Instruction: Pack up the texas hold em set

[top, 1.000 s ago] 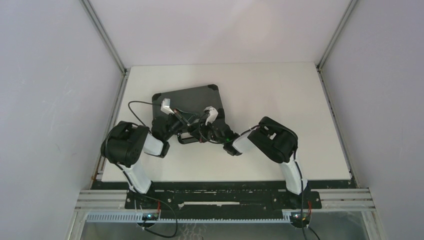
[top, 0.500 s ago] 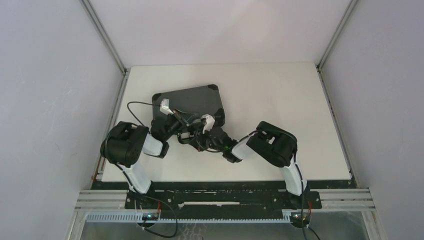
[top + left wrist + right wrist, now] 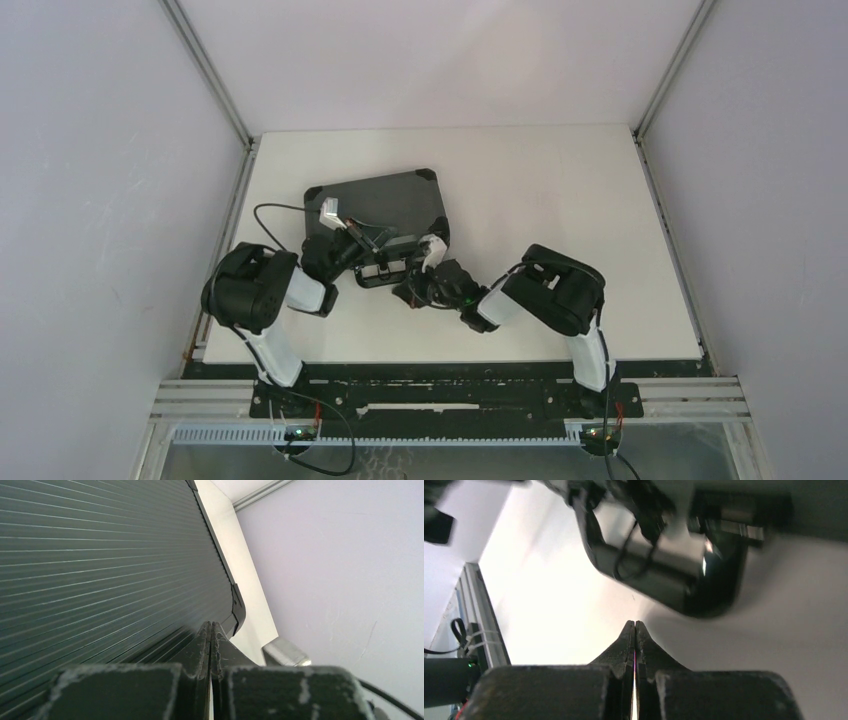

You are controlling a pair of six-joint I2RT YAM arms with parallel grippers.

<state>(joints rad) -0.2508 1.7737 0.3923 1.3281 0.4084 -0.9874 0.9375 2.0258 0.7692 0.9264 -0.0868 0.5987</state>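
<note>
Latching the shut briefcase (image 3: 385,200), flat on the tabletop (image 3: 560,200), is likely calling for the closed, empty left pincer (image 3: 210,630) pinning its lid while the closed, empty right pincer (image 3: 634,629) is over the table just in front of the handle (image 3: 674,595).

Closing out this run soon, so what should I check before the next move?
1. Is the black ribbed hard briefcase shut: ok, it lies closed and flat on the white table.
2. Latches fastened: cannot tell, the front edge is blurred.
3. Loose chips or cards outside: ok, none visible.
4. Is the left gripper empty: ok, shut, low over the briefcase.
5. Is the right gripper empty: ok, shut, over the table, apart from the briefcase.
</note>
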